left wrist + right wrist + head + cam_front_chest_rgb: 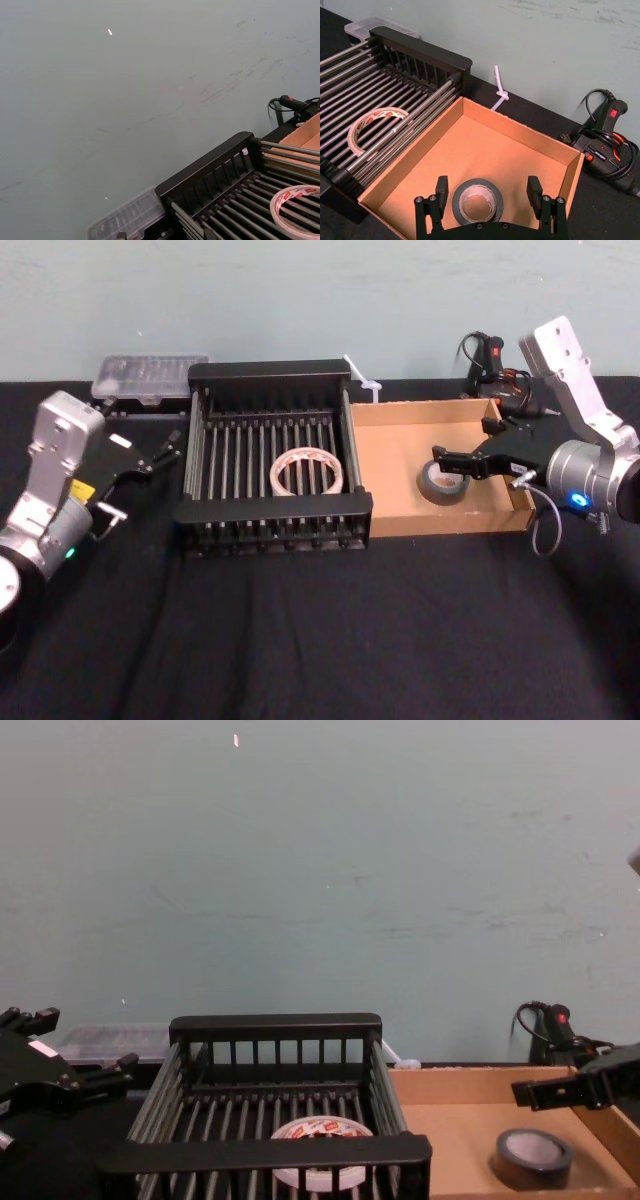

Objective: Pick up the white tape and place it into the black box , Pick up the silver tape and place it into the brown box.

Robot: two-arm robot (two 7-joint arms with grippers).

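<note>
Hovering over silver tape: wide-open right hand

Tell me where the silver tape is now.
In the head view the silver tape lies flat in the brown box, on the robot's right beside the black box, under the open right gripper.

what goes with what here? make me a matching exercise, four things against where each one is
1. white tape
2. silver tape
3. left gripper
4. right gripper

A. jaws open, over the brown box
B. inside the black box
C. jaws open, left of the black box
D. on the brown box floor

Pairs: 1-B, 2-D, 3-C, 4-A
</note>
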